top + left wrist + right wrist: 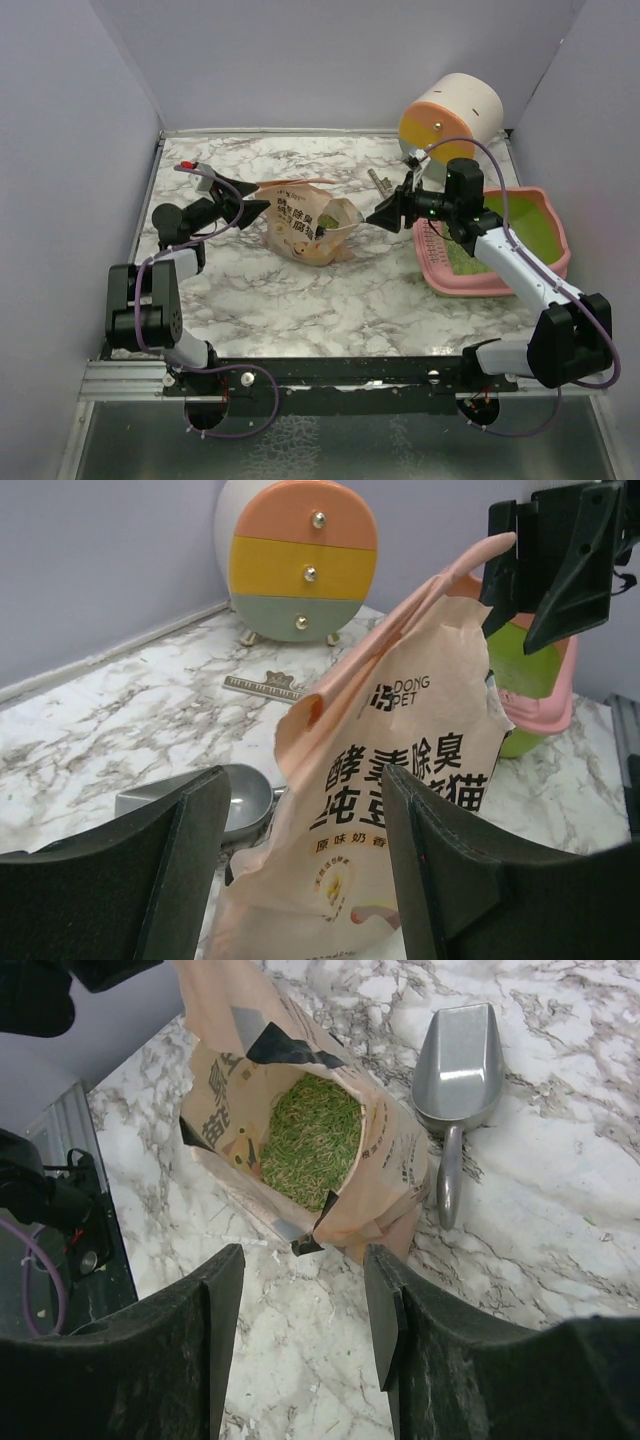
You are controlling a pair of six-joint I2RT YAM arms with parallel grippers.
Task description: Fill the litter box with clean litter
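Note:
The tan paper bag (pixel 305 230) stands mid-table with its mouth open. Green clean litter (pixel 310 1140) fills its inside. The pink litter box (pixel 455 283) with a lime-green inside lies at the right, under my right arm; it also shows in the left wrist view (pixel 562 705). My left gripper (pixel 258 200) is open at the bag's left side, and the bag (pixel 400 780) stands between its fingers. My right gripper (pixel 378 215) is open and empty just right of the bag's mouth (pixel 303 1255). A silver scoop (pixel 460 1070) lies behind the bag.
A round cream drum (pixel 450 120) with orange, yellow and grey bands stands at the back right, behind the litter box. Purple walls close in the marble table on three sides. Small litter crumbs lie on the marble near the bag.

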